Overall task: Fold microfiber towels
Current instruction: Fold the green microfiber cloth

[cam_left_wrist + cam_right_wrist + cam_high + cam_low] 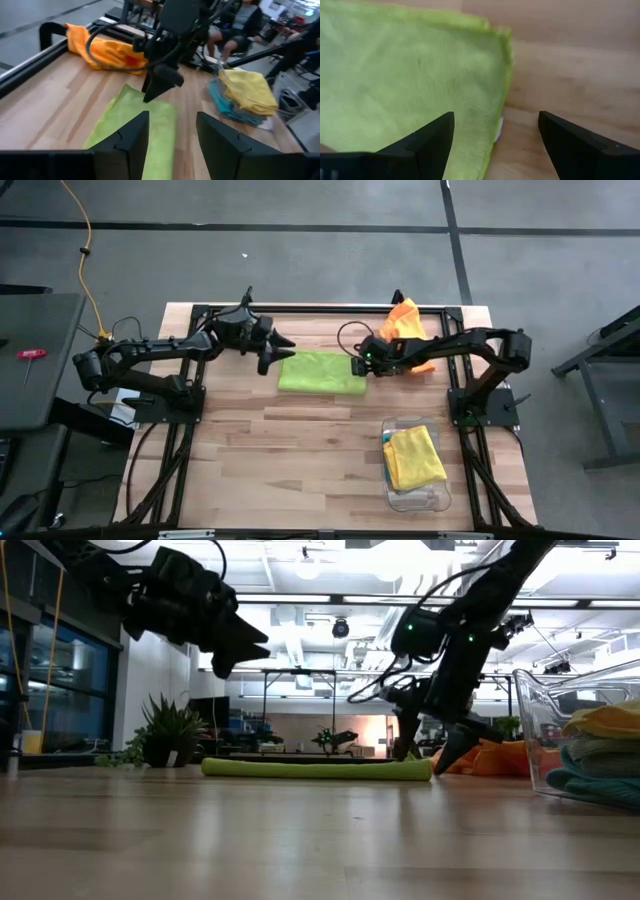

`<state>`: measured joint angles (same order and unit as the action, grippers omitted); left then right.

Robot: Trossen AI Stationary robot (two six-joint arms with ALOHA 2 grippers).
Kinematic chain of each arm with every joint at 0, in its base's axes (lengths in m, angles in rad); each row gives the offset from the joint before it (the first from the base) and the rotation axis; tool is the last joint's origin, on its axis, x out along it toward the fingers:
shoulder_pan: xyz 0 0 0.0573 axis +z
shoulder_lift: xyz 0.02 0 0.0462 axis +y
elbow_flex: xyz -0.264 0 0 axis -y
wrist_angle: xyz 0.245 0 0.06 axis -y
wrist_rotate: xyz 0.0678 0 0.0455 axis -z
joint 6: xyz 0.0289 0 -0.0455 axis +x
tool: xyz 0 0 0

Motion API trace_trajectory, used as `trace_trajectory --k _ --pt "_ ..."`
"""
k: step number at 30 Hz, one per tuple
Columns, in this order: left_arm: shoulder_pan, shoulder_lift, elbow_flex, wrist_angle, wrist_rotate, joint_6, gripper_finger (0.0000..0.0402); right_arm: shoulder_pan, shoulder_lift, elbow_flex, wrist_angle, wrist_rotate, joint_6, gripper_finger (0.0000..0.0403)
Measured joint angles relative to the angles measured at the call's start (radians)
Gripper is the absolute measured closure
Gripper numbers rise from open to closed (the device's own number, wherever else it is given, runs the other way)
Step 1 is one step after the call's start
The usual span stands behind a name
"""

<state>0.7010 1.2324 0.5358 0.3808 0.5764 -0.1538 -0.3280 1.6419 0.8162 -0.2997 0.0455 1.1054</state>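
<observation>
Start at the near edge of the table (250, 480): the clear bin (416, 492) sits on your right side with a yellow towel (414, 456) on top of the folded stack inside it. None of that concerns the coming move.

Farther in, mid-table, lies the lime green towel (322, 372), folded flat into a rectangle. Its long axis runs left to right, straight between the two arms, so each short end points at one gripper.

The right gripper (357, 364) is down at table level at the towel's right short end, jaws spread wide and holding nothing; the towel's corner lies just in front of one finger. The left gripper (277, 352) hangs above the table just off the left short end, jaws apart and empty. My judgement is that your right arm is the nearer one for a pick-up.

Beyond, at the far edge behind the right arm, an orange towel (408, 322) lies crumpled, not yet folded.
</observation>
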Motion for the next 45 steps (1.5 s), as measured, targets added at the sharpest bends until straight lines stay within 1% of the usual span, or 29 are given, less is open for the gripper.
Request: trace_trajectory --k 3,7,9,13,15,17,19,22,25,27,29,32,35,36,37,39,41,45 --pt "-0.005 0.0 0.0 0.02 0.042 -0.003 0.0247 0.011 0.018 0.003 0.003 -0.001 0.038 0.0121" --pt "-0.03 0.0 -0.002 0.052 0.045 -0.004 0.0247 0.022 0.018 0.003 -0.003 0.038 0.063 0.0121" --pt "-0.039 0.0 -0.043 0.17 0.044 -0.051 0.0247 0.021 0.018 0.003 -0.003 0.032 0.077 0.0121" --pt "-0.048 0.0 -0.19 0.483 0.01 -0.222 0.0247 0.022 0.018 0.002 -0.003 0.04 0.091 0.0121" --pt "-0.047 -0.003 -0.251 0.563 0.003 -0.281 0.0247 0.021 0.018 0.002 -0.002 0.041 0.092 0.0121" --pt "-0.047 -0.011 -0.286 0.595 0.002 -0.304 0.0247 0.02 0.018 0.002 -0.001 0.041 0.094 0.0121" --pt "-0.052 -0.016 -0.297 0.584 -0.001 -0.313 0.0247 0.019 0.018 0.002 0.0 0.044 0.112 0.0121" --pt "-0.078 -0.015 -0.297 0.521 -0.028 -0.297 0.0248 0.019 0.021 0.0 0.014 0.053 0.138 0.0121" --pt "-0.115 -0.015 -0.298 0.452 -0.112 -0.243 0.0248 0.02 0.037 0.001 0.019 0.056 0.178 0.0121" --pt "-0.136 -0.015 -0.298 0.445 -0.179 -0.228 0.0248 0.019 0.049 0.002 0.02 0.048 0.201 0.0121" --pt "-0.153 -0.015 -0.298 0.454 -0.216 -0.218 0.0248 0.02 0.058 0.004 0.019 0.032 0.221 0.0121" --pt "-0.167 -0.015 -0.298 0.456 -0.225 -0.201 0.0248 0.03 0.062 0.016 0.016 0.02 0.239 0.0124" --pt "-0.174 -0.015 -0.298 0.456 -0.225 -0.201 0.0248 0.062 0.073 0.081 -0.06 0.008 0.248 0.0137" --pt "-0.177 -0.015 -0.298 0.455 -0.226 -0.201 0.0248 0.075 0.081 0.107 -0.095 -0.023 0.266 0.0142" --pt "-0.179 -0.015 -0.298 0.455 -0.226 -0.201 0.0248 0.088 0.086 0.133 -0.139 -0.077 0.289 0.0148" --pt "-0.18 -0.015 -0.298 0.455 -0.221 -0.202 0.0248 0.108 0.103 0.182 -0.196 -0.109 0.285 0.0157" --pt "-0.18 -0.015 -0.298 0.455 -0.22 -0.211 0.0248 0.113 0.138 0.222 -0.218 -0.097 0.266 0.0164" --pt "-0.179 -0.015 -0.298 0.454 -0.22 -0.243 0.0248 0.108 0.215 0.267 -0.254 -0.055 0.282 0.0173"
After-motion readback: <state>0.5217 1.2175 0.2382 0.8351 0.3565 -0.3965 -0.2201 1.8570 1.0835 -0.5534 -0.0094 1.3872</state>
